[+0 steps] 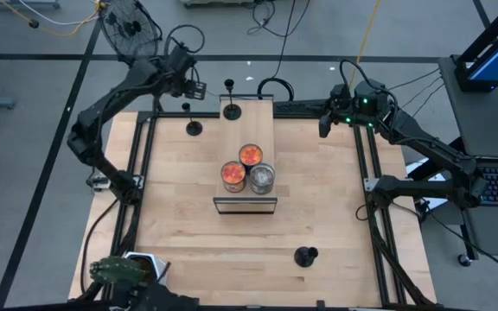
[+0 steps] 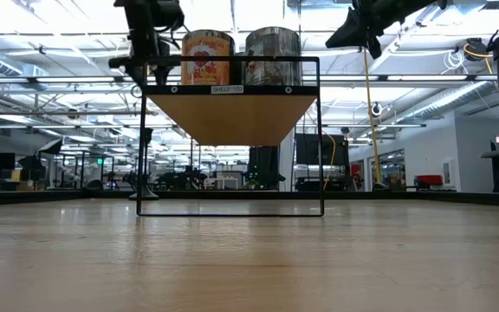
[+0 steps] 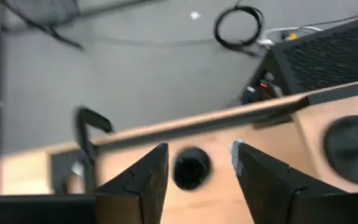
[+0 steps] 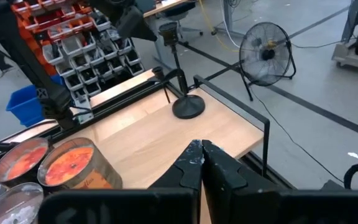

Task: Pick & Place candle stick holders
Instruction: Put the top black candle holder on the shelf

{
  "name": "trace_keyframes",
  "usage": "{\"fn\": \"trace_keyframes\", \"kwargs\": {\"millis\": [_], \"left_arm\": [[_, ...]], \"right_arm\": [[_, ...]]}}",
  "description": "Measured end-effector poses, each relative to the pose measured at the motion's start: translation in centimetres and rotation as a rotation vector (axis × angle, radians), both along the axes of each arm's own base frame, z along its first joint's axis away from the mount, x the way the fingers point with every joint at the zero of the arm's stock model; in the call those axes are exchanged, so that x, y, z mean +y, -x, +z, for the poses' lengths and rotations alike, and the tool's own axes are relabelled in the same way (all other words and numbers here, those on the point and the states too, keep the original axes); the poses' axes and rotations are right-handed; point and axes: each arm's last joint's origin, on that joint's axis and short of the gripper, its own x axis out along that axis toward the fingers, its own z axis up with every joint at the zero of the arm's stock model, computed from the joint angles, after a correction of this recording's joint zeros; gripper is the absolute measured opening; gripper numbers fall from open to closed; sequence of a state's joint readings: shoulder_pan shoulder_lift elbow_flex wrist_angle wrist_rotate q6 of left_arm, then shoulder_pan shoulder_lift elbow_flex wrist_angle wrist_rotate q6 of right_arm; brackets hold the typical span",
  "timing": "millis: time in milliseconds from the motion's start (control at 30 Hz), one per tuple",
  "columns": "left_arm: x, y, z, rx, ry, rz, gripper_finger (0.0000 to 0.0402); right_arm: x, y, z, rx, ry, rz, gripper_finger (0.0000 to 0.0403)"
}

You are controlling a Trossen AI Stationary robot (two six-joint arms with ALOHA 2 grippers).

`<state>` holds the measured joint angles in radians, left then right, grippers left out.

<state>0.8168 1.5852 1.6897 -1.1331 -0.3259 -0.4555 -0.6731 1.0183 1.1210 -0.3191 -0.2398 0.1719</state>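
On shelf [image 1: 246, 204]: three jars [image 1: 249, 170], one candle holder [image 1: 230, 109].

Only a small white label [image 2: 228, 89] — on the shelf's front rail [image 2: 232, 89] — reading "SHELF" and a number.

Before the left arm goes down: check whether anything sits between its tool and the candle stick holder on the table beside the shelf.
Nothing visible blocks it. The left tool hangs open above the candle stick holder, whose top shows between its fingers. The shelf stands off to one side.
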Motion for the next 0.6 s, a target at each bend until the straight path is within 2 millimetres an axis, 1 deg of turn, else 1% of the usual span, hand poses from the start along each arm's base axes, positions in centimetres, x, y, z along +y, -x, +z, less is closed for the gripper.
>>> {"fn": "trace_keyframes", "kwargs": {"millis": [100, 167, 367, 500, 600], "left_arm": [[0.3, 0.6, -0.1, -0.065, 0.062, 0.020, 0.0206], [0.5, 0.9, -0.2, -0.070, 0.077, 0.042, 0.0212], [0.9, 1.7, -0.3, -0.093, 0.105, 0.128, 0.0214], [1.3, 1.6, -1.0, -0.070, 0.126, 0.168, 0.0214], [1.6, 1.0, -1.9, -0.058, 0.163, 0.186, 0.0214]], "right_arm": [[0.0, 0.0, 0.0, 0.005, 0.012, 0.003, 0.0000], [0.0, 0.0, 0.0, 0.008, 0.018, 0.004, 0.0000], [0.0, 0.0, 0.0, 0.012, 0.026, 0.009, 0.0000], [0.0, 0.0, 0.0, 0.014, 0.031, 0.011, 0.0000], [0.0, 0.0, 0.0, 0.016, 0.035, 0.013, 0.0000]]}}
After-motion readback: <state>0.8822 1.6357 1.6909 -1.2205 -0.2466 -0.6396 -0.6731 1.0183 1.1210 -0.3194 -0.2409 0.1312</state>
